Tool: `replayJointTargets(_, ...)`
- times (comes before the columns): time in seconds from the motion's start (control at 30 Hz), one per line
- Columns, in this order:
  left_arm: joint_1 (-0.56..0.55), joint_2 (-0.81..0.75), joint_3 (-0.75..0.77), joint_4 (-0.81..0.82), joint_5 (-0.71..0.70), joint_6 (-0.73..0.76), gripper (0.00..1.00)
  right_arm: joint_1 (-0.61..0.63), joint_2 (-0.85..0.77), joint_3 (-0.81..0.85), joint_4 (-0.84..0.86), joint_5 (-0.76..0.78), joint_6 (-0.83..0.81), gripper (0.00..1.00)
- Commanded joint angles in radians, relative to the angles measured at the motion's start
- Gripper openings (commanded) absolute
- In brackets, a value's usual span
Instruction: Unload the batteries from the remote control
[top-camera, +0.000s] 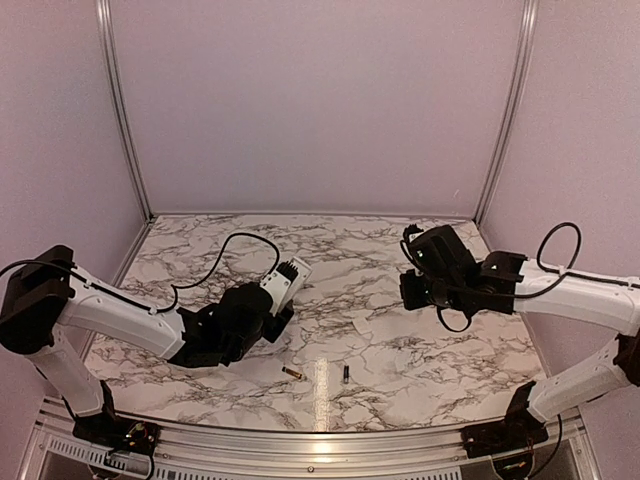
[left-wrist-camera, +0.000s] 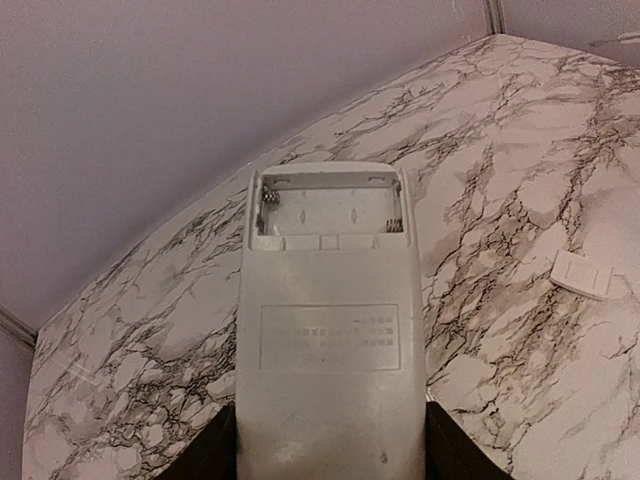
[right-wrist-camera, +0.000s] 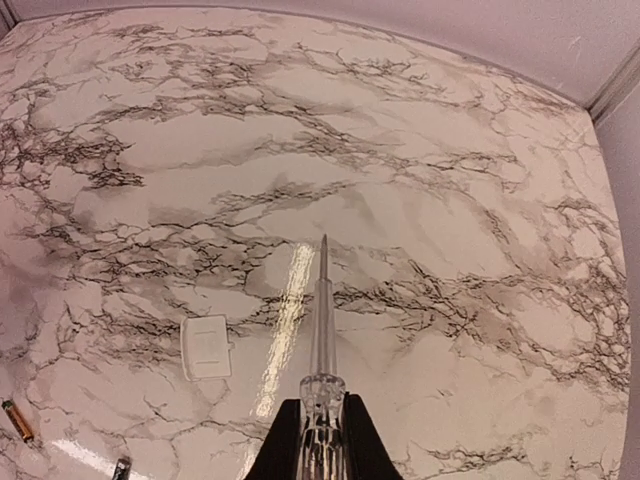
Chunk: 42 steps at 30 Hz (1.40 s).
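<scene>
My left gripper (left-wrist-camera: 330, 445) is shut on the white remote control (left-wrist-camera: 328, 320) and holds it tilted up above the table, back side toward the camera. Its battery bay (left-wrist-camera: 328, 210) is open and empty. In the top view the remote (top-camera: 288, 278) sticks out of that gripper (top-camera: 272, 312). Two batteries lie on the table near the front: a gold-brown one (top-camera: 292, 372) and a dark one (top-camera: 346, 373). Both show in the right wrist view, gold-brown (right-wrist-camera: 17, 420) and dark (right-wrist-camera: 121, 466). My right gripper (right-wrist-camera: 322, 435) is shut on a clear-handled thin rod tool (right-wrist-camera: 322, 320), held above the table at the right (top-camera: 418, 290).
The white battery cover (right-wrist-camera: 206, 347) lies flat on the marble table between the arms; it also shows in the left wrist view (left-wrist-camera: 582, 274). Purple walls with metal posts (top-camera: 120, 110) close the back and sides. A metal rail (top-camera: 320, 440) runs along the front edge.
</scene>
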Motion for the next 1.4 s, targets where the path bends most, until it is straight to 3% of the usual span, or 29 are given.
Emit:
replayJointTargets(0.0,0.020,-0.040,-0.001,-0.034,0.028,-0.070,0.00,-0.025,0.067,-0.009,0.016,0.210,0.079,0.00)
replayJointTargets(0.17,0.032,-0.051,-0.007,-0.034,0.030,-0.109,0.00,-0.076,0.145,-0.026,0.050,0.248,0.072,0.00)
replayJointTargets(0.57,0.081,-0.117,-0.055,-0.009,0.124,-0.175,0.00,-0.236,0.235,-0.112,0.322,0.058,-0.042,0.00)
replayJointTargets(1.1,0.099,-0.153,-0.074,-0.008,0.150,-0.203,0.00,-0.272,0.319,-0.177,0.355,-0.062,0.020,0.00)
replayJointTargets(1.37,0.099,-0.148,-0.072,-0.006,0.153,-0.202,0.00,-0.274,0.344,-0.202,0.352,-0.100,0.045,0.07)
